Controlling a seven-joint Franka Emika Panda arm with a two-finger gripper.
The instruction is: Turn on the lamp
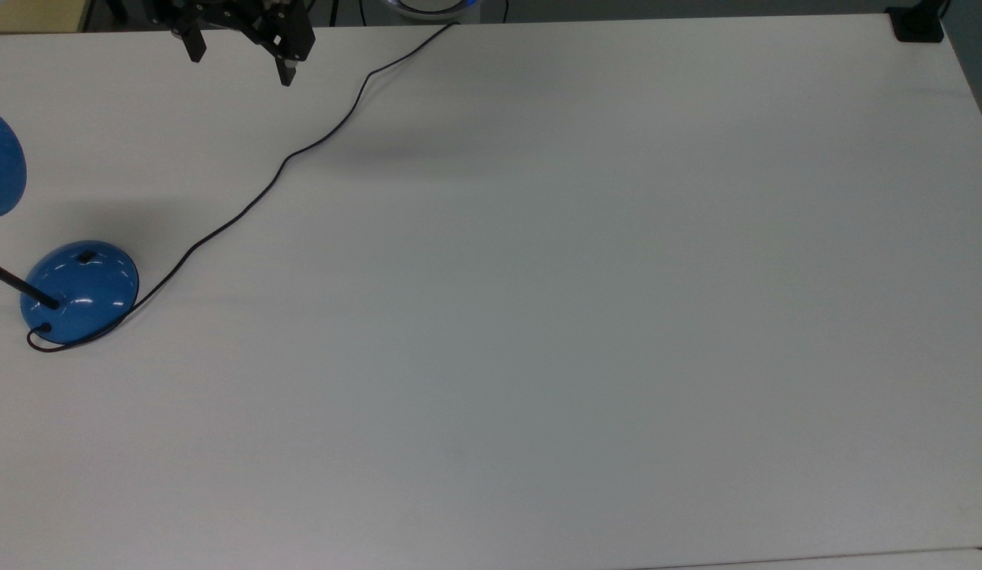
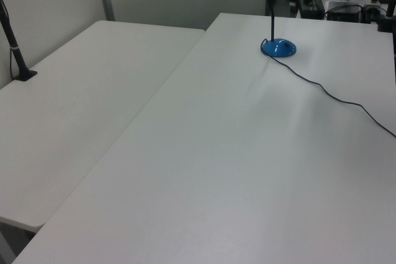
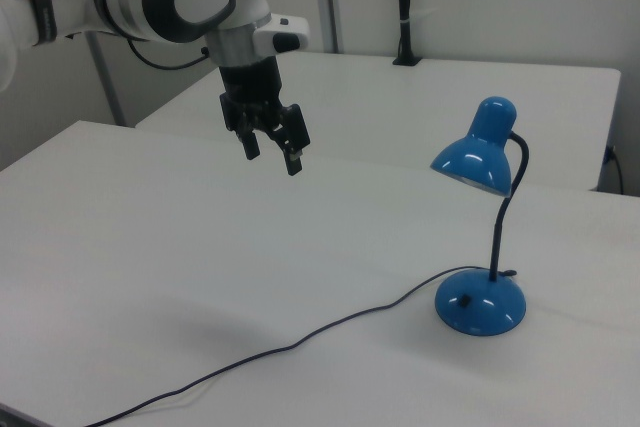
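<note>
Blue lamp (image 3: 480, 237) has no brand or writing I can make out. It stands on the white table (image 3: 150, 277), off to the right view's right of the gripper (image 3: 272, 152) and lower, well apart. The gripper hangs in the air with fingers spread, nothing between them. Right view has the shade, neck and base; top view catches the small black switch (image 1: 86, 256) on the dome and the cord (image 1: 245, 207) passing just beside the gripper.

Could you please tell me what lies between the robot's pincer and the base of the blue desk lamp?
In the right view, the open black pincer hangs above bare white table; nothing stands between it and the glossy blue dome base. Its black cord trails nearer the camera.
</note>
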